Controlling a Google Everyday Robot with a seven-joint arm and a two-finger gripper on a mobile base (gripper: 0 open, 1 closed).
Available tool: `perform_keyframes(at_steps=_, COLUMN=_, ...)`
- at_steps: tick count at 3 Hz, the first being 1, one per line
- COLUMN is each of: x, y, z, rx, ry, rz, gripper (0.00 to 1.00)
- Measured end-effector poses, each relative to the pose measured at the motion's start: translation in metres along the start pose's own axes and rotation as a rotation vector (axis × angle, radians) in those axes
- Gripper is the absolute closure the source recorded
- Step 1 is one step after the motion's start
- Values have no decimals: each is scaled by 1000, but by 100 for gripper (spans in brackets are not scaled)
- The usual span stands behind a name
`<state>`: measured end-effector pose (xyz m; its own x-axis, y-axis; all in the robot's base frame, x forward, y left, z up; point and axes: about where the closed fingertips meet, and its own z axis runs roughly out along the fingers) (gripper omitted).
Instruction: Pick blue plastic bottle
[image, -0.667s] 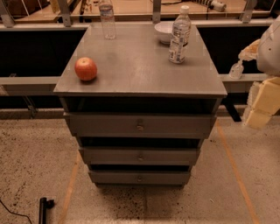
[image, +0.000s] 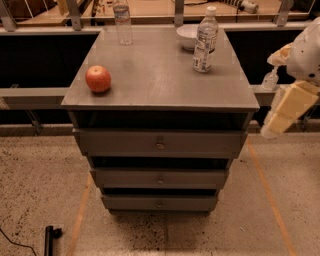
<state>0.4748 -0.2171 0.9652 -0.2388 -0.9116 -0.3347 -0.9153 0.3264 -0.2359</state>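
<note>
Nearest, the counter (image: 160, 75) front carries three drawers (image: 125, 145), each pulled slightly out. On the top surface, an apple (image: 98, 78) sits at 8 o'clock, close to the front-left edge.

The end effector (image: 278, 119) hangs off the counter at 4 o'clock, outside the right edge and higher than the top surface, well apart from every object. It is spread wide open. A pump-top dispenser (image: 270, 79) stands on the ledge just beyond it.

The blue plastic bottle (image: 205, 41) stands upright at 2 o'clock on the top, near the right edge, white cap on. A bowl (image: 186, 36) sits just beside it at 1 o'clock; contact cannot be confirmed. A slim clear bottle (image: 122, 22) stands at 11 o'clock, well apart.

Hazards, as judged:
- A sinking arm may strike the counter's right edge or the dispenser, since both lie between the end effector and the target.
- A low or off-centre approach may tip the tall, light bottle.
- A push toward 10 o'clock may drive it into the bowl.
</note>
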Motion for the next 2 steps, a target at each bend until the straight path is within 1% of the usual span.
perform_keyframes(at_steps=1, x=-20, y=-67, z=30, rx=50, ry=-201, rz=51, gripper=0)
perform_keyframes(at_steps=2, x=-24, y=-80, z=39, rx=55, ry=-236, rz=63, gripper=0)
